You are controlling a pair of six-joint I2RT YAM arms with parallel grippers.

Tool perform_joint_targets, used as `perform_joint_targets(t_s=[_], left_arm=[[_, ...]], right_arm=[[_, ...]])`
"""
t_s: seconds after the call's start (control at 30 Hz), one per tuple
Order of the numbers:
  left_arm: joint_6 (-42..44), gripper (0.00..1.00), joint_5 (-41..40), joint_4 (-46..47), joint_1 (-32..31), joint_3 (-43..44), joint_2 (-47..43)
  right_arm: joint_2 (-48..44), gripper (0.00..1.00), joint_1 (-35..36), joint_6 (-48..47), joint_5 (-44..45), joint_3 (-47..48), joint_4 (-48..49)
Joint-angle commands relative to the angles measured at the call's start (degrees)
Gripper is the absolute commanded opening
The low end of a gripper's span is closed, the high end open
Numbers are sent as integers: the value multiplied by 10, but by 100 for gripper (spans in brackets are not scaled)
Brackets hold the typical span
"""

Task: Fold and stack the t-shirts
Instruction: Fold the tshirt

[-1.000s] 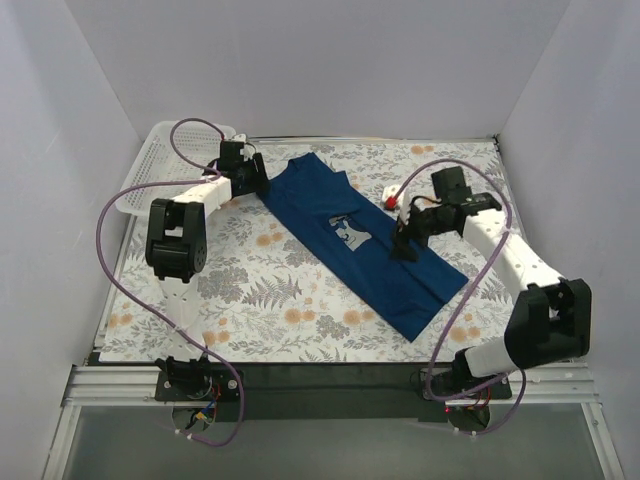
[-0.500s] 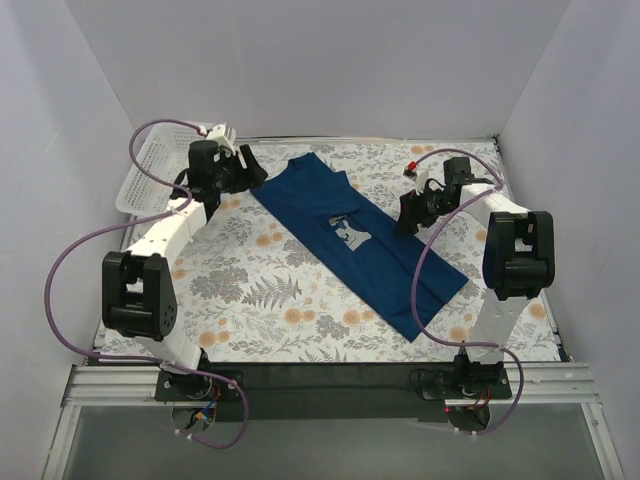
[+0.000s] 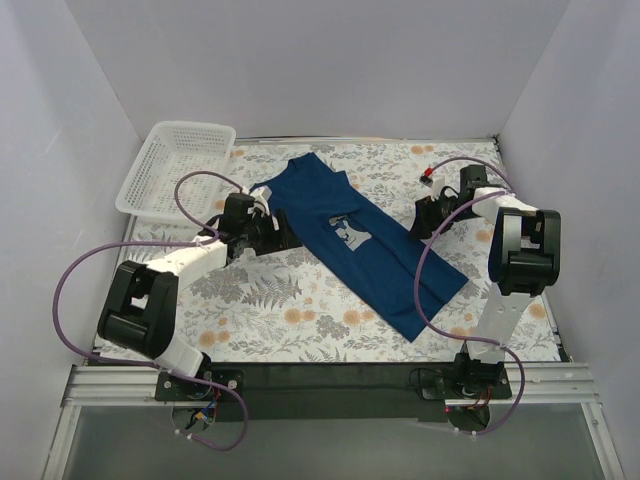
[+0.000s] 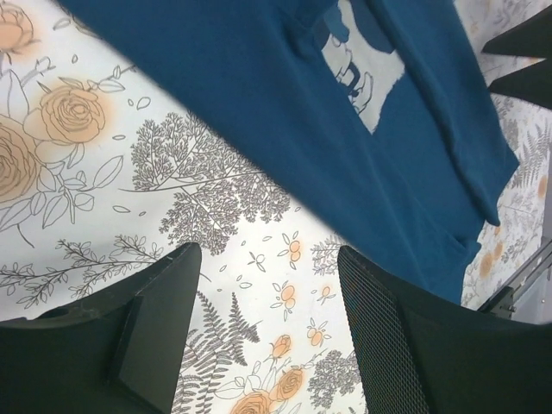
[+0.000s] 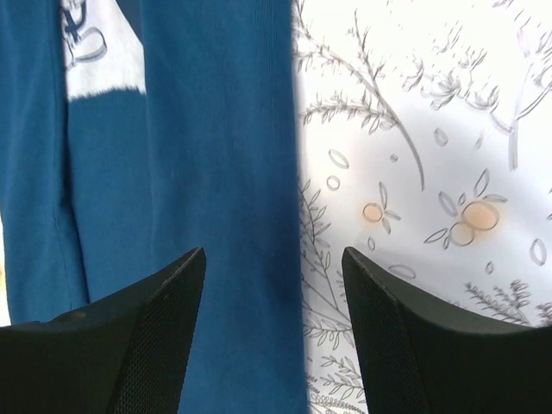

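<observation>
Top external: shirt (image 3: pixel 385 262) lies flat, diagonal mid-table, print up, sides tucked into strip, likely ready for end fold. Left gripper (image 4: pixel 269 254) jaws apart, empty, over cloth (image 4: pixel 216 190) beside shirt's near edge. Right gripper (image 5: pixel 274 254) jaws apart, empty, straddling far edge. Arms flank strip, probably for paired pinch.

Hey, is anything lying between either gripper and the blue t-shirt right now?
Nothing visible. Only bare floral tablecloth separates the left gripper, fingers open, from the t-shirt. The right gripper, also open, hangs over the shirt's opposite edge. The white basket sits in the far left corner, clear of both.
</observation>
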Motion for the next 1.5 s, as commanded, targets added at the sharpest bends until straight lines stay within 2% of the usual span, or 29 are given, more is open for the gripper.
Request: perform_joint_targets(t_s=[0.0, 0.17, 0.3, 0.4, 0.47, 0.7, 0.93, 0.97, 1.0, 1.07, 1.17, 1.2, 1.33, 1.47], left_arm=[[9, 60, -5, 17, 7, 1, -41], [-16, 59, 14, 35, -14, -23, -60], [-57, 60, 15, 67, -80, -56, -71], [-104, 60, -2, 130, -128, -88, -78], [-130, 59, -15, 153, -156, -97, -64], [-157, 59, -48, 183, -270, -58, 33], [-141, 60, -111, 163, -282, -51, 29], [-135, 60, -135, 150, -278, -43, 24], [-129, 60, -145, 130, -274, -38, 21], [-123, 61, -155, 120, -256, -33, 10], [-142, 61, -154, 117, -230, -36, 6], [-150, 61, -154, 116, -211, -39, 8], [-215, 60, -159, 99, -144, -23, 31], [-238, 59, -188, 91, -33, 35, 86]], right_arm=[[10, 59, 0, -23, 2, -5, -20], [17, 53, -2, -35, 5, -20, -29], [25, 36, -8, -39, 1, -26, -36], [36, 28, -13, -36, -8, -20, -39], [45, 25, -15, -34, -12, -13, -40], [53, 1, -46, -34, -20, -12, -44], [33, 1, -84, -63, -12, -38, -57], [29, 5, -86, -76, -8, -41, -63], [24, 17, -90, -81, -7, -47, -64], [0, 33, -99, -95, 1, -61, -64], [-48, 42, -111, -113, 17, -78, -63], [-61, 48, -118, -128, 23, -83, -62], [-150, 50, -121, -172, 27, -114, -61], [-199, 51, -120, -166, 3, -134, -49]])
